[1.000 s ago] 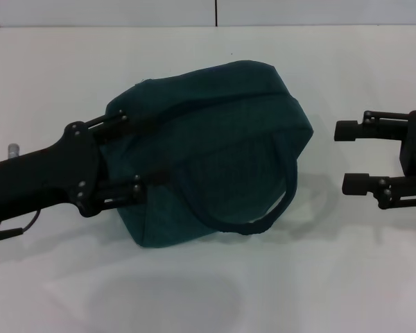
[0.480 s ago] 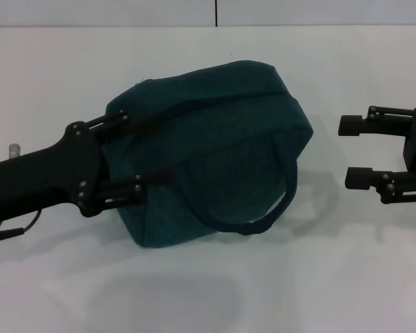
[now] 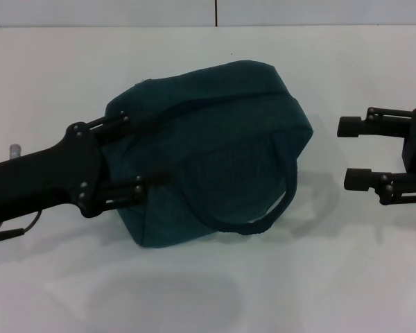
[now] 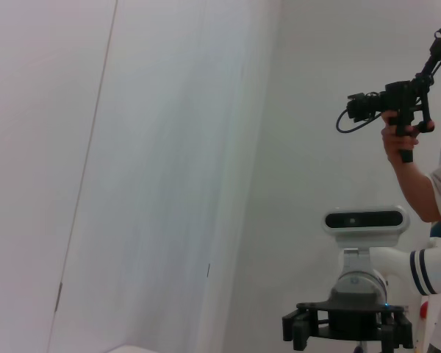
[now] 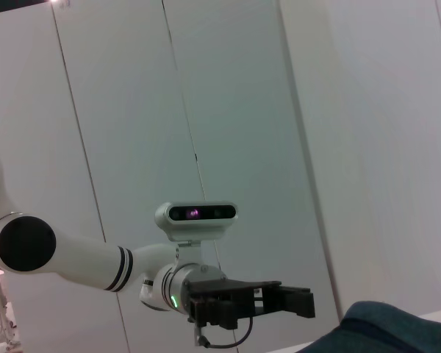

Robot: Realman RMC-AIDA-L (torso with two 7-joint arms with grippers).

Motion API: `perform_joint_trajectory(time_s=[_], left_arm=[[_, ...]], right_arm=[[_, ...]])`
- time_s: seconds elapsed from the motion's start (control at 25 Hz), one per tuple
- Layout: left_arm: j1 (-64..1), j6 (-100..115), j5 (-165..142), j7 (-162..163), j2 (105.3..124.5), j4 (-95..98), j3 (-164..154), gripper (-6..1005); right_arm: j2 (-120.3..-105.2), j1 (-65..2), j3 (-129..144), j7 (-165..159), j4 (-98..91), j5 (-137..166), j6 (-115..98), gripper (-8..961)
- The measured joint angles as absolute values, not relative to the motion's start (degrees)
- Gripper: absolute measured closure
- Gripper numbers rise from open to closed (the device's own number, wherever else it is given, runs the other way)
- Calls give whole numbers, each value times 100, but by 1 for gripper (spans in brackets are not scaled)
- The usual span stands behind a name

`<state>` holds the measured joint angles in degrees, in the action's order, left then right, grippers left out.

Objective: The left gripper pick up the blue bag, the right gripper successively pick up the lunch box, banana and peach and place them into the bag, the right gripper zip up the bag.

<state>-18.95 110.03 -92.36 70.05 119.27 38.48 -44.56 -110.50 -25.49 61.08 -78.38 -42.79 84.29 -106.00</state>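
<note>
The white worktop carries only the bag, lying zipped on its side, its contents hidden. 1 handle loops toward the near edge. The left hand clamps the bag's left end between its 2 fingers. The right hand hovers just right of the bag, apart from it, fingers spread and empty.
</note>
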Motion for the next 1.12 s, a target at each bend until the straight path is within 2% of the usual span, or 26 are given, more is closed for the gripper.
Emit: perform_joint_trajectory(time_s=[1.12], left_arm=[[-1890,11004,-9247,7005,11926,3823,-4474,183]], right_arm=[[-11053,-2540,6108,-7840,-4253,8429,-10616,194]])
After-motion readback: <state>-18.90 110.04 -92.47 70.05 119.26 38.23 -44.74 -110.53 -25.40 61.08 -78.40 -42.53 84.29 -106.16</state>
